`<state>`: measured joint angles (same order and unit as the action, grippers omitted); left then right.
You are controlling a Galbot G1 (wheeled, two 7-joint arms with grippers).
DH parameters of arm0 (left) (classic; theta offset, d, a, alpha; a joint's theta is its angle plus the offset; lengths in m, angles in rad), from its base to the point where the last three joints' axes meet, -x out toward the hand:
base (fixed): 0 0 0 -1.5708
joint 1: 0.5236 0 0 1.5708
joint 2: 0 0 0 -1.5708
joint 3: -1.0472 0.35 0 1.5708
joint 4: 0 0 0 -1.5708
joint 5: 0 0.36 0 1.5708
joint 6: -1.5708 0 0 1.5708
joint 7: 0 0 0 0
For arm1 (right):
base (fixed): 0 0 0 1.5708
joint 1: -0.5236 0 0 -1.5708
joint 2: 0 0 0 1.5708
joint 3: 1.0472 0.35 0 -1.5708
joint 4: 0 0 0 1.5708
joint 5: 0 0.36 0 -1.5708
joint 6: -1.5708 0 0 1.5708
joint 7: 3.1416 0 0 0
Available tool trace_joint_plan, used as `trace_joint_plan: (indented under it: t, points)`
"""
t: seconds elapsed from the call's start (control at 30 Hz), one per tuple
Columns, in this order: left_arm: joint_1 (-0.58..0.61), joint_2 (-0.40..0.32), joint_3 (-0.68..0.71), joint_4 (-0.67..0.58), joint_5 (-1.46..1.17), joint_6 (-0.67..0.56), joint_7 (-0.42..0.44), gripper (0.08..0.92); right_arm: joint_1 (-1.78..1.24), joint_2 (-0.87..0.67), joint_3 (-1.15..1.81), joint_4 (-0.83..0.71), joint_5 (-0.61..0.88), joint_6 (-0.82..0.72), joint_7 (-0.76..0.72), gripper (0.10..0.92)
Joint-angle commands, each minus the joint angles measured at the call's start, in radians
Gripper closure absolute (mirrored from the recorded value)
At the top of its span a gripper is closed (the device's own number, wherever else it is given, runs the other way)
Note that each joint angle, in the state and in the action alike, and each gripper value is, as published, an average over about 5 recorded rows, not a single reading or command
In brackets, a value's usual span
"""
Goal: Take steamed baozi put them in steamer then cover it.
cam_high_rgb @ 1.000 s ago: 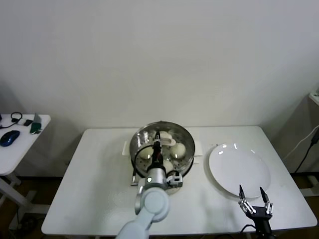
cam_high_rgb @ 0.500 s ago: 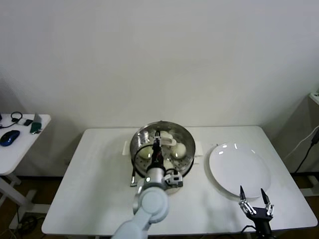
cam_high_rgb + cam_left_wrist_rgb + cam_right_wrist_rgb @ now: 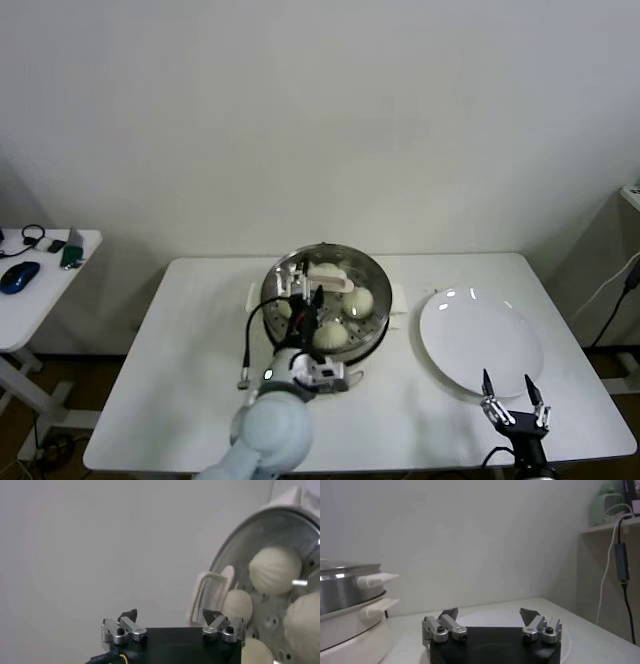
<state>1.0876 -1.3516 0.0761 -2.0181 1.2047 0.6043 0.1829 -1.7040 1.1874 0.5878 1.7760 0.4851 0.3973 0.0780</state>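
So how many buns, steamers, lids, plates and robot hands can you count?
Baozi: 4
Steamer: 1
Cover: 1
Plate: 1
Grippers: 2, the left gripper and the right gripper
Total: 9

White table (image 3: 190,330) with steamer (image 3: 372,322) beside white plate (image 3: 480,345).

Even bright light, soft shadows, slight blur.
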Motion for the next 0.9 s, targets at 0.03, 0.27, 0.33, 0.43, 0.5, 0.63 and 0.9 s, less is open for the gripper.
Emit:
trace_joint_plan:
  t: [0.03,0.27,0.33,0.43,0.5,0.63,0.9]
  points:
    - [0.216,0.097,-0.253,-0.188,-0.738,-0.359,-0.260,0.182,0.008,-0.018,-0.009,0.005,-0.016,-0.021,0.014,0.203]
    - [0.483,0.032,-0.635,-0.175,-1.200,-0.581,-0.215,0.177,0.015,-0.016,-0.027,-0.015,-0.040,-0.009,0.011,0.203]
    - [0.528,0.032,-0.710,-0.131,-1.310,-0.629,-0.194,0.177,0.017,-0.016,-0.028,-0.022,-0.044,-0.005,0.011,0.203]
    - [0.563,0.043,-0.772,-0.033,-1.418,-0.703,-0.168,0.177,0.018,-0.020,-0.030,-0.032,-0.044,0.000,0.010,0.203]
    - [0.569,0.046,-0.779,0.033,-1.463,-0.749,-0.162,0.177,0.018,-0.022,-0.032,-0.038,-0.045,0.002,0.008,0.203]
    - [0.566,0.027,-0.753,0.117,-1.483,-0.810,-0.161,0.177,0.015,-0.023,-0.033,-0.045,-0.045,0.008,0.005,0.203]
    - [0.576,-0.002,-0.709,0.147,-1.462,-0.833,-0.165,0.177,0.013,-0.025,-0.030,-0.047,-0.044,0.013,0.001,0.203]
